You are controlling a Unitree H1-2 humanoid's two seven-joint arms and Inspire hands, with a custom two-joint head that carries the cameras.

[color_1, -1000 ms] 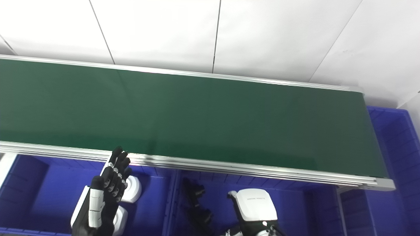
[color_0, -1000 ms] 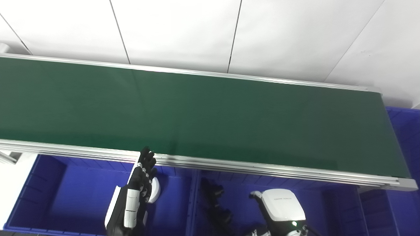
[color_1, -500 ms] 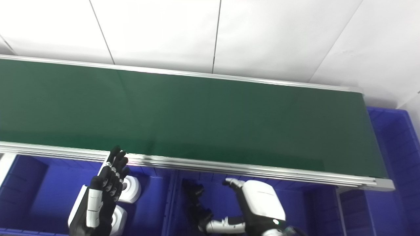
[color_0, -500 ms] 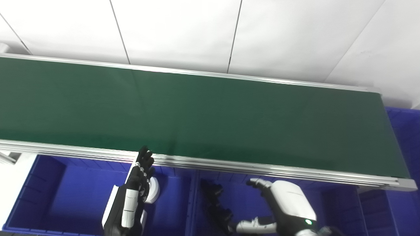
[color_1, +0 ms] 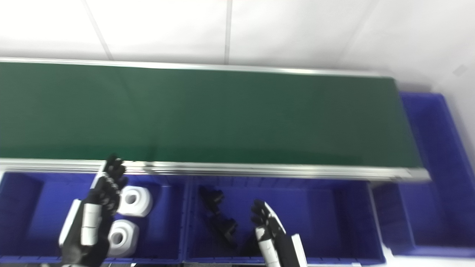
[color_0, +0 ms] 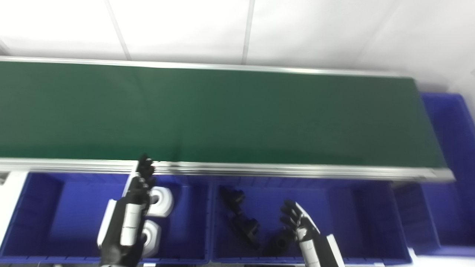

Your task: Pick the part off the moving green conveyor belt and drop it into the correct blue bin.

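No part showed on your long green conveyor belt (color_0: 222, 115). Both your left hand (color_0: 139, 187) and right hand (color_0: 297, 222) hung empty, fingers spread, short of the belt; a late reach could miss an arriving part.

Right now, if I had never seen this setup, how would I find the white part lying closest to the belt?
Start at the long green conveyor belt and look below its near metal rail to the left-most blue plastic bin. Two chunky white plastic parts with round holes lie at its right end, beside the robot's left hand. Yours is the upper white part, nearer the belt than its twin.
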